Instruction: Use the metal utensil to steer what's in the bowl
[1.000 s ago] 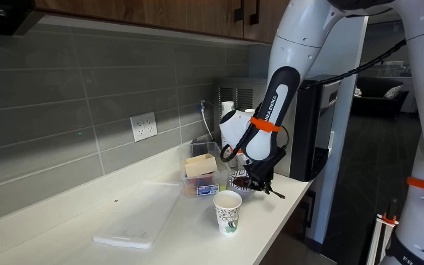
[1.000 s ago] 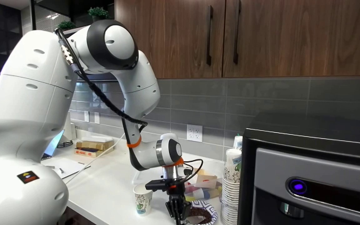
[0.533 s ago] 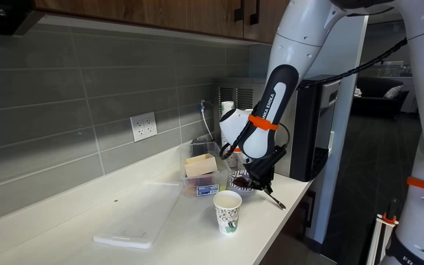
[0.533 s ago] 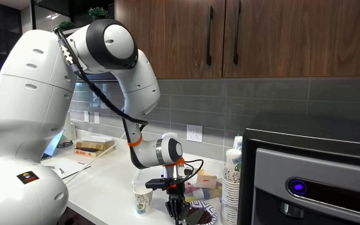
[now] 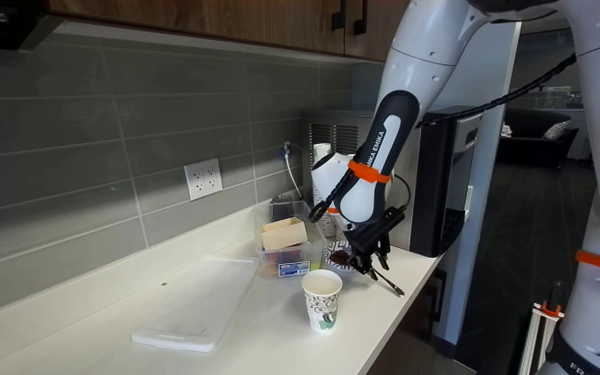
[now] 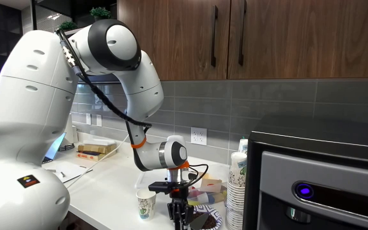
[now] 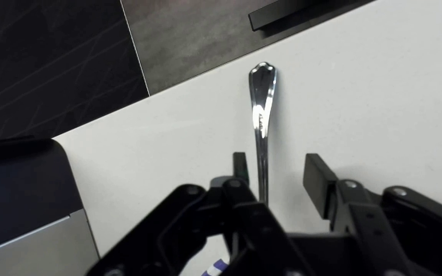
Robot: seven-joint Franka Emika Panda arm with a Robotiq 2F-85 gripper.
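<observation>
While bowl point(image 6: 216, 214) holds brown granules point(image 6: 210, 222), hand point(image 7: 277, 172) spread around metal utensil point(image 7: 262, 109); clear bin point(image 5: 314, 253) holds carton point(image 5: 284, 235).

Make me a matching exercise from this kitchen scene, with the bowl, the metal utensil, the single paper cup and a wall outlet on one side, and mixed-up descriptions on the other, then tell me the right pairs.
1. Bowl
2. Metal utensil
3. Single paper cup
4. Wall outlet

A. White, set on grey tiles
B. Shiny, seen between the parted jaws in the wrist view
C. Patterned rim, dark brown contents
D. Standing upright, green print low on its side

Pairs: 1-C, 2-B, 3-D, 4-A
</observation>
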